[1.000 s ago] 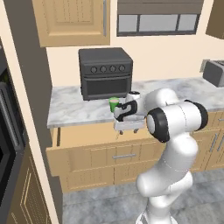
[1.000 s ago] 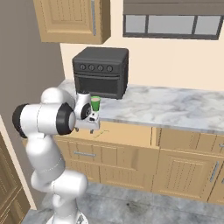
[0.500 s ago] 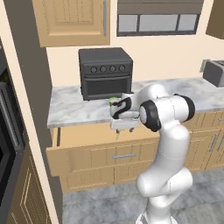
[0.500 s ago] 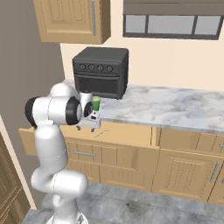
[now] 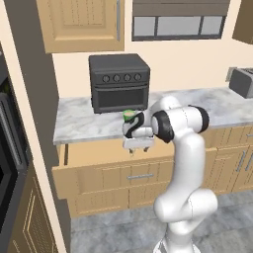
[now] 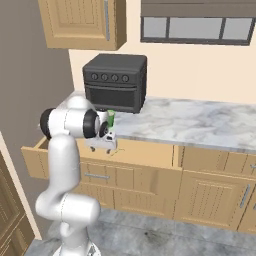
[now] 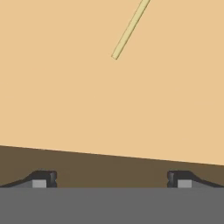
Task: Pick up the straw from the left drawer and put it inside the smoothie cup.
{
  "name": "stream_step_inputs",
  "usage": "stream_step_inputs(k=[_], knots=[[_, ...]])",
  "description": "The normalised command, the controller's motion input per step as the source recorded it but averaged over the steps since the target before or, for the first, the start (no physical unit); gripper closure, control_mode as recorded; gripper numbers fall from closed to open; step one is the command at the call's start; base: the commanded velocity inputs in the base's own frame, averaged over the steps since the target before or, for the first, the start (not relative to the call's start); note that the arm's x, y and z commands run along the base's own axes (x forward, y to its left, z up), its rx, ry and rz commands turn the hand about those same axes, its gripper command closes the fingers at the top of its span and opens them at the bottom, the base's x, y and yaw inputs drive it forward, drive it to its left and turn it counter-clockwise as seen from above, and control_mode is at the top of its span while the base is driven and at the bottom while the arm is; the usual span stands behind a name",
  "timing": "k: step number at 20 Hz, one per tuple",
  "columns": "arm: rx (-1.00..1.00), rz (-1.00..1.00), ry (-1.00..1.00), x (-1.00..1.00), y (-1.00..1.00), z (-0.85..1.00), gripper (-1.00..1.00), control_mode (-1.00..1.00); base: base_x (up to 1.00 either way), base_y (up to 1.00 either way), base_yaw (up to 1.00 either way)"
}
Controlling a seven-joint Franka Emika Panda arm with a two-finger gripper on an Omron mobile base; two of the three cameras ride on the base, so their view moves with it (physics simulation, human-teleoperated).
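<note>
The left drawer [image 5: 94, 176] stands pulled out under the marble counter, its light-wood floor [image 6: 146, 149] bare to the right of my hand. My gripper [image 5: 135, 147] [image 6: 103, 148] hangs fingers-down over the drawer, open and holding nothing. In the hand view the pale yellow-green straw [image 7: 130, 29] lies slanted on the drawer floor [image 7: 65, 87], well ahead of my gripper [image 7: 111, 179] and apart from the fingertips [image 7: 43, 178]. The green smoothie cup [image 5: 128, 116] [image 6: 111, 119] stands upright on the counter just behind my hand, in front of the oven.
A black toaster oven [image 5: 119, 81] [image 6: 115, 82] sits on the marble counter [image 5: 79, 121] behind the cup. A silver toaster [image 5: 243, 81] is at the far right. Wall cabinets [image 5: 81, 24] hang above. A tall dark appliance column [image 5: 10, 163] borders the drawer's left.
The arm's upper links have swung left and folded in closer. The hand has stayed over the open drawer, sinking slightly. The jaws have stayed open.
</note>
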Motion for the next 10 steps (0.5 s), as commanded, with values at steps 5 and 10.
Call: stream_step_inputs(k=[5, 10], knots=[[0.0, 0.0, 0.0, 0.3, 0.0, -0.4, -1.0, -1.0, 0.0, 0.0, 0.0], [0.0, 0.0, 0.0, 0.2, 0.0, -0.34, -1.0, -1.0, 0.0, 0.0, 0.0]])
